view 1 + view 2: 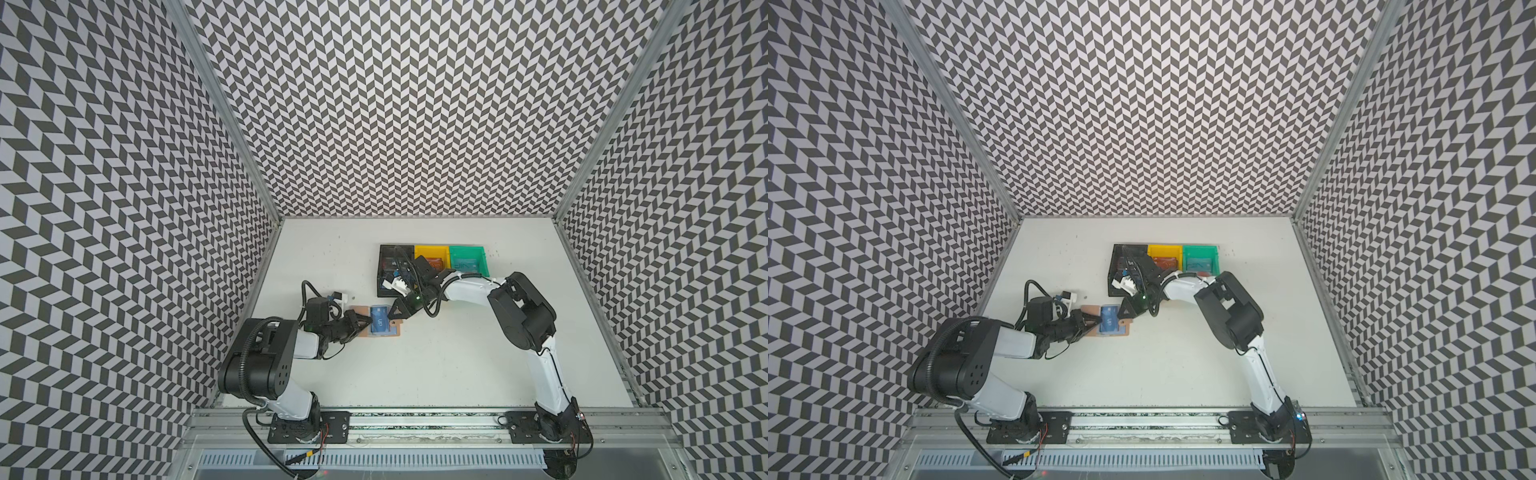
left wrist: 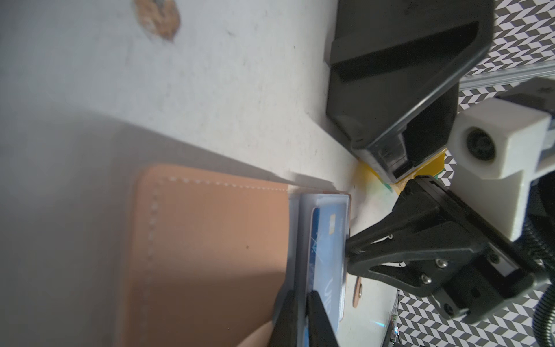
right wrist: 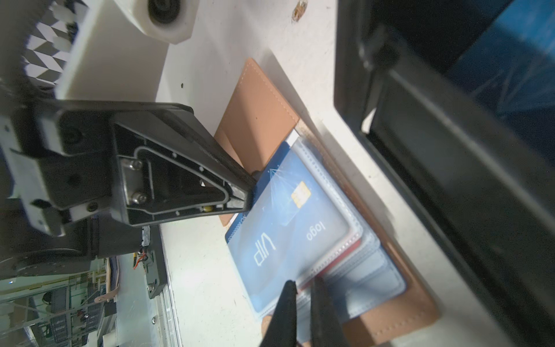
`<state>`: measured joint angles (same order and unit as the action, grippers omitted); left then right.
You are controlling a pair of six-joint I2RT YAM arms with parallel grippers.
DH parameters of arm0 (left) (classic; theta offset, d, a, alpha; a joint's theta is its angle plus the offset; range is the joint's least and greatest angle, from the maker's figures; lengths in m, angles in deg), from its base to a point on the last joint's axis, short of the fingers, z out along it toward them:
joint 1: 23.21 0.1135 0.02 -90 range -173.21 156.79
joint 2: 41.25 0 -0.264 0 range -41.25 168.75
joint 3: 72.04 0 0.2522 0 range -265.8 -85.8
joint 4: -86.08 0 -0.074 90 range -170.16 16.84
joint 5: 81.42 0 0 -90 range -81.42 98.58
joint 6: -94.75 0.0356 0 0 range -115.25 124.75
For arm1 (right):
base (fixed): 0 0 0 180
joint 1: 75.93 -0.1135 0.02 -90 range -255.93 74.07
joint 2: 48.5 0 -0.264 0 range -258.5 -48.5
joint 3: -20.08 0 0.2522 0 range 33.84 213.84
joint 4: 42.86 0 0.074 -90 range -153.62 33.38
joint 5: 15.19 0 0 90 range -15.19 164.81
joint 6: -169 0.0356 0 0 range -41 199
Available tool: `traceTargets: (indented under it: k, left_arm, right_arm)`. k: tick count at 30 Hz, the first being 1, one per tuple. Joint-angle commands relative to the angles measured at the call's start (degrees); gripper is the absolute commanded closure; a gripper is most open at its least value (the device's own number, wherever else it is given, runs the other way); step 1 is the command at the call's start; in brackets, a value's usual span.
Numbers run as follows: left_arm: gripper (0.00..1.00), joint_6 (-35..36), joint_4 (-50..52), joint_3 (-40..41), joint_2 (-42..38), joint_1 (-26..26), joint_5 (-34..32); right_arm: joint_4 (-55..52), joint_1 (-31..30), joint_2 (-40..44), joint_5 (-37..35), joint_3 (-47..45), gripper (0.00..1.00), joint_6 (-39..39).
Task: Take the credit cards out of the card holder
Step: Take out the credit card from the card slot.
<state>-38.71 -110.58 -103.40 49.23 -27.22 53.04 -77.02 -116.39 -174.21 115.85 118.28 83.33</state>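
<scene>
Lying open on the tabletop (image 1: 436, 365) in both top views, the card holder (image 1: 396, 331) has the left fingers (image 1: 363, 321) and right fingers (image 1: 397, 311) at opposite edges. Left wrist view: left fingers almost closed, pinching the blue card (image 2: 327, 255) by its edge. Right wrist view: right fingers clamped on a clear sleeve page (image 3: 369, 270). If that clamp also traps the card, or slips, the holder would likely drag along rather than release it.

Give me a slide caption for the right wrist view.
Left gripper pinches blue VIP credit card; right gripper clamps clear sleeves of tan leather card holder.
</scene>
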Motion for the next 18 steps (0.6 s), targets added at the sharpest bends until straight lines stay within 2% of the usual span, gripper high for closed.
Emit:
traceTargets:
  k: [1, 13, 18]
  left_arm:
    - [0.89, -0.64, -2.07, -1.03, 1.00, -0.73, 0.37]
    - [0.89, -0.75, -2.02, -1.76, 1.55, -1.45, 0.15]
    - [1.00, -0.75, -2.19, -1.79, 1.89, -1.68, 0.10]
  right_arm:
    - [-1.48, -0.05, -2.79, -2.16, -1.99, 0.87, -0.13]
    - [-1.46, 0.04, -3.12, -1.78, -2.00, 0.87, -0.33]
    - [-1.39, 0.08, -3.14, -1.71, -2.18, 0.87, -0.31]
